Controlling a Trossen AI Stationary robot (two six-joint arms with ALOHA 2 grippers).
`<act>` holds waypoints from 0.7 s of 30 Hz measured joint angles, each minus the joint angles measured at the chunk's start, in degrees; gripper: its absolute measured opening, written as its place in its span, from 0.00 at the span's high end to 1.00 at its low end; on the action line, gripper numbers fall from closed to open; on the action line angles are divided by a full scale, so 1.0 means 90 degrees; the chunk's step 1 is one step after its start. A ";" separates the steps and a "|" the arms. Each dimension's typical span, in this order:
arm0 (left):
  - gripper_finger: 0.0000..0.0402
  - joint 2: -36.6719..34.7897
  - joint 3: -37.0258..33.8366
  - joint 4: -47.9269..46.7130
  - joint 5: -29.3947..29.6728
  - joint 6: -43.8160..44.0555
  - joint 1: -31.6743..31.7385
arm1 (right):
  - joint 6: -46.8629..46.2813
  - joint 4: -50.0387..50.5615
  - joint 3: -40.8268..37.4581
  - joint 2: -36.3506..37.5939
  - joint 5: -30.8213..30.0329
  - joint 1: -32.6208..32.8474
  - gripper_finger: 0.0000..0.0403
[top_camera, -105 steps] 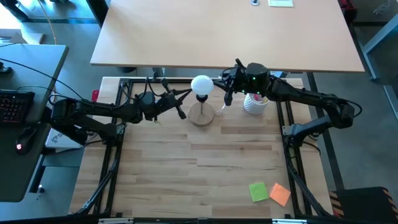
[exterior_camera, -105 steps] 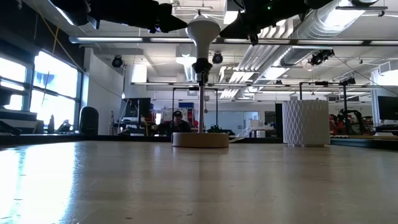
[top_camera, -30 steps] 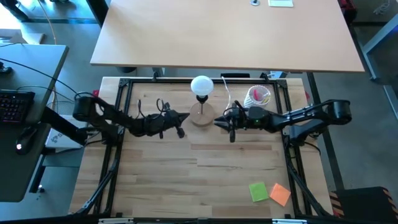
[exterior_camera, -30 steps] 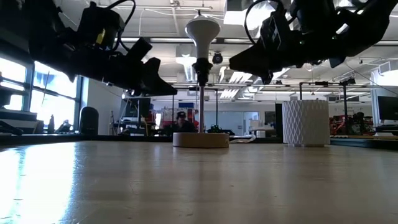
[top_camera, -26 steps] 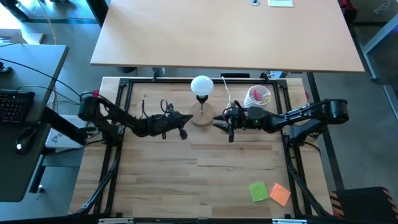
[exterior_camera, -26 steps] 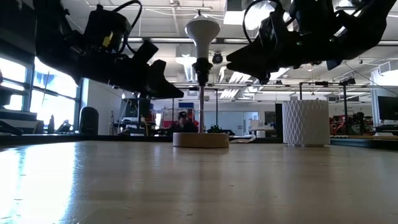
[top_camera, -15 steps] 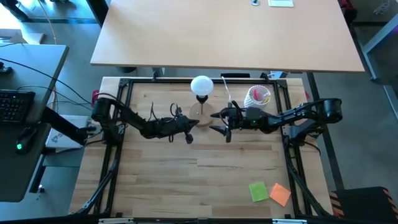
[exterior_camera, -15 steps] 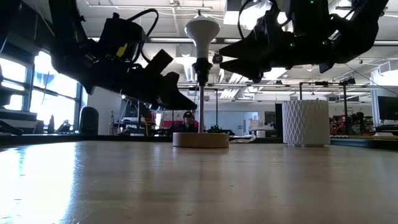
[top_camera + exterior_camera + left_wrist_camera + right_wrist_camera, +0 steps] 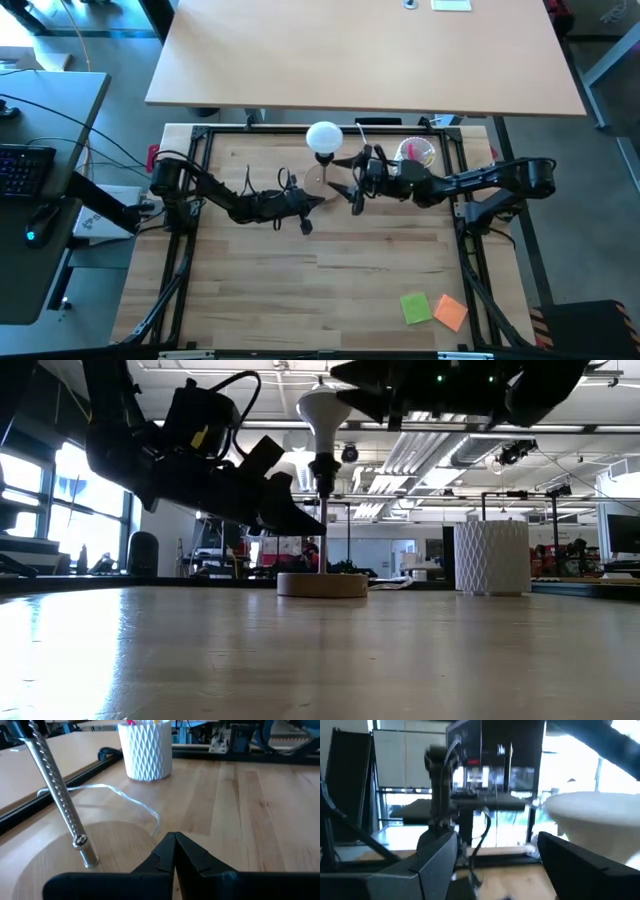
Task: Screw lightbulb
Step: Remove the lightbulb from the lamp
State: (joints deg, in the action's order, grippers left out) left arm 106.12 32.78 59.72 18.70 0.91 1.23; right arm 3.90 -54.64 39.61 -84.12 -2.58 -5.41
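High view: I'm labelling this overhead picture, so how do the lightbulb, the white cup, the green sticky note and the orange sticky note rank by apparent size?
1. The lightbulb and the white cup look about alike; the bulb sits higher, nearer the camera, so I won't rank them.
2. The green sticky note and orange sticky note look alike, both smaller.

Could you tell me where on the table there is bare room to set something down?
The near table is bare up to the sticky notes. The far strip is crowded: lamp with lightbulb, white cup, left gripper, right gripper.
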 joint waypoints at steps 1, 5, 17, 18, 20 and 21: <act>1.00 0.0001 0.0005 -0.0016 0.0000 0.0002 -0.0019 | 0.0115 0.0105 0.0019 0.0086 -0.0043 0.0028 0.31; 1.00 -0.0002 -0.0008 0.0008 0.0004 -0.0010 -0.0100 | 0.0359 0.0636 0.0272 0.0376 -0.0157 0.0122 0.31; 1.00 -0.0002 0.0023 0.0043 -0.0015 -0.0066 -0.0126 | 0.0437 0.4191 0.1435 0.1181 -0.1183 0.0121 0.31; 1.00 -0.0002 0.0007 0.0069 -0.0013 -0.0081 -0.0132 | 0.0422 0.4413 0.1583 0.1190 -0.1227 0.0120 0.31; 1.00 -0.0002 0.0032 0.0080 -0.0006 -0.0118 -0.0143 | 0.0406 0.5021 0.1728 0.1272 -0.1287 0.0120 0.31; 1.00 -0.0002 0.0038 0.0080 -0.0018 -0.0129 -0.0149 | 0.0408 0.5173 0.1793 0.1276 -0.1290 0.0120 0.31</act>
State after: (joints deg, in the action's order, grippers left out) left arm 106.10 33.13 60.45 18.53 -0.25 -0.11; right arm 7.57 -8.08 55.75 -72.64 -14.19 -4.34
